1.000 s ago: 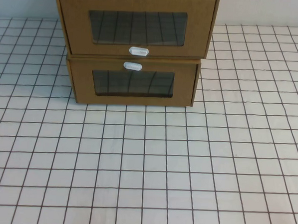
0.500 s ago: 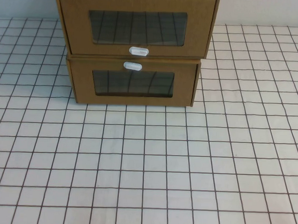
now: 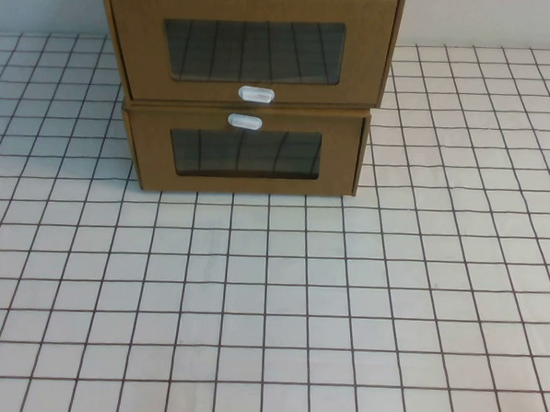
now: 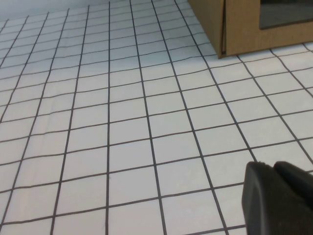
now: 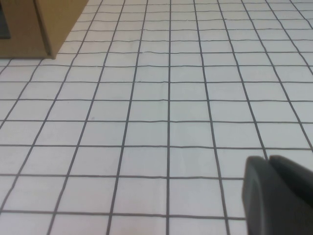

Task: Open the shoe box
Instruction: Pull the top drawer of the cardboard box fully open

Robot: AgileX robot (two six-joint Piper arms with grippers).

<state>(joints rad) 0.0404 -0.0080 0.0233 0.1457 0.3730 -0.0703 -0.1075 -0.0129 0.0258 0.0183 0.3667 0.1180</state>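
Two brown cardboard shoe boxes stand stacked at the far side of the counter (image 3: 270,307), a little left of centre, against a pale wall (image 3: 46,0). The upper shoe box (image 3: 251,39) rests squarely on the lower shoe box (image 3: 245,154). Each front panel has a dark window and a small white handle: the upper handle (image 3: 256,94) sits at the bottom edge of its panel, and the lower handle (image 3: 245,121) sits at the top edge of its panel, just beneath it. Both fronts lie flush and closed. The counter is covered in white cloth with a dark grid.

Neither arm shows in the high view. The left gripper (image 4: 274,169) hangs over bare counter, well on the near side of the boxes, its dark fingers pressed together and holding nothing. The right gripper (image 5: 269,159) is likewise over bare counter on the near side, fingers closed together and empty. Each wrist view catches only a corner of the lower shoe box.
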